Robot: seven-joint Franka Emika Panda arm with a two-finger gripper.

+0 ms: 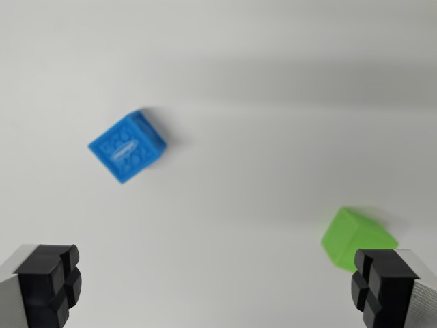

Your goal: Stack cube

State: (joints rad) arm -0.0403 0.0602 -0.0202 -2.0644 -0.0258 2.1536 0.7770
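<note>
A blue cube (128,146) with a raised pattern on its top lies on the white surface, left of centre in the wrist view. A green cube (356,236) rests lower at the wrist view's right, its near corner hidden behind the right finger. My gripper (217,287) hangs above the surface and is open wide, with nothing between its fingers. The left fingertip (49,281) shows at the bottom left corner and the right fingertip (382,285) at the bottom right. Both cubes lie apart from each other.
The white table surface (259,102) fills the whole view, with soft shadows across its upper part.
</note>
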